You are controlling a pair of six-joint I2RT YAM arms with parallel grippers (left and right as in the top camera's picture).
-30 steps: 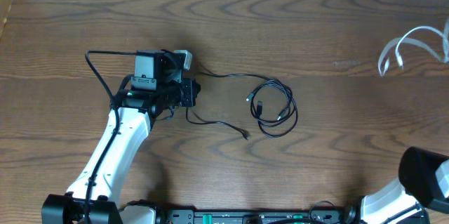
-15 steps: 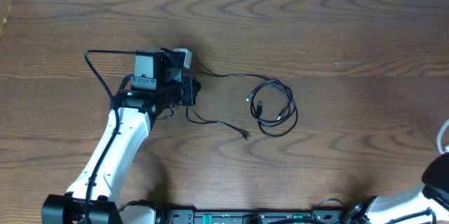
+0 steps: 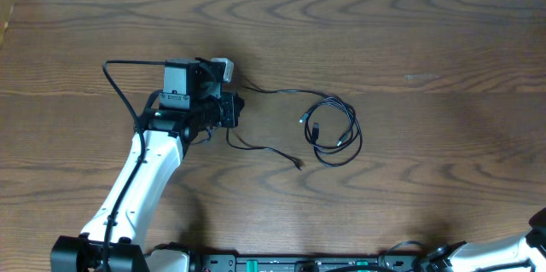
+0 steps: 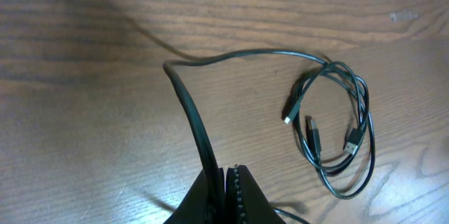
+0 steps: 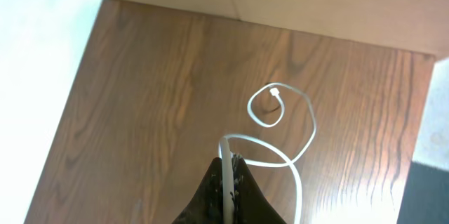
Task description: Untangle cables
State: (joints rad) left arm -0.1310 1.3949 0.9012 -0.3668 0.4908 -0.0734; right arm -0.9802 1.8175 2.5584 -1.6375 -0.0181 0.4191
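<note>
Wood-grain worktop (image 3: pixel 426 33) seen from above, brown boards running left to right. Left arm (image 3: pixel 141 178), white with black joints, reaching in from the bottom-left edge toward the left-centre of the wood. Left claw (image 4: pixel 226 182) closed tight, dark fingers pressed almost flat together around a thin black cable (image 4: pixel 189 115). From that pinch, cord rising away over bare wood, bending sharply, then running right into a loose coil (image 3: pixel 359 136) near the middle of the worktop, well to the right of the claw. Coil made of several overlapping loops lying flat, with three small plug ends resting inside or across them. Second black strand (image 3: pixel 264 150) trailing from beneath the same claw toward the front edge, ending in a tiny plug just short of the coil. One cord or two: cannot tell. Right claw (image 5: pixel 228 175) also fully closed, gripping a white cable (image 5: pixel 312 120) high above a corner of the worktop. White cord curling out from between the fingertips into a wide open loop and a smaller ring, small white plug (image 5: pixel 275 92) at the ring's top. Touching the wood or hanging clear: cannot tell.
</note>
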